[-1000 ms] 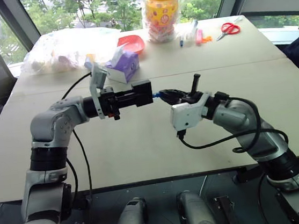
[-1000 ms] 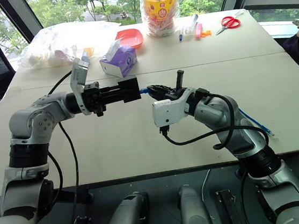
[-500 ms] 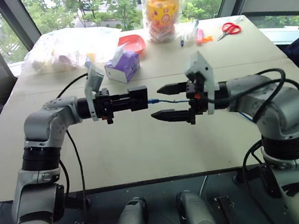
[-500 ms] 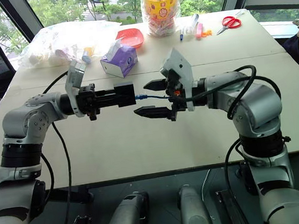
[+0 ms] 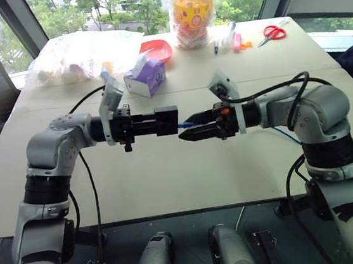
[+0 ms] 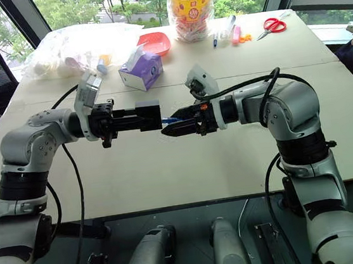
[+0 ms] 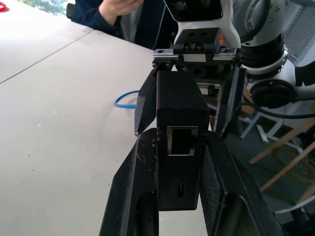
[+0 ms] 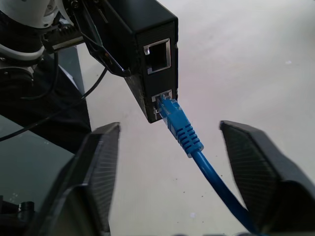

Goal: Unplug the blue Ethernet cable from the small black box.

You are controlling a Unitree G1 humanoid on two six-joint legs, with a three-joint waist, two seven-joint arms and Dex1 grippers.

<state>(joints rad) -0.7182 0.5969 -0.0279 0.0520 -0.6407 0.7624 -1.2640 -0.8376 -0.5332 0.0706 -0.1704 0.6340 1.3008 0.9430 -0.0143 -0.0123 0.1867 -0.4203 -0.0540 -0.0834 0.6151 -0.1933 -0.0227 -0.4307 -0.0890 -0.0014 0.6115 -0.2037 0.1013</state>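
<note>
Blue Ethernet cable (image 8: pixel 189 138) plugged into small black box (image 5: pixel 166 120) — left gripper (image 5: pixel 162 122) clamps it, right gripper (image 8: pixel 167 172) released — above pale table (image 5: pixel 169 177).

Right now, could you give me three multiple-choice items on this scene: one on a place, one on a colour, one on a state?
1. Where is the black box?
A. on the table
B. in the left gripper
C. beside the scissors

2. What colour is the cable?
A. blue
B. red
C. yellow

3. Is the cable plugged into the box?
A. unplugged
B. plugged in
C. cut

Answers: 1 B, the left jaws clamp the box off the table; 2 A, the cord is bright blue; 3 B, its plug sits in the lower port, between the open jaws of the right gripper.
</note>
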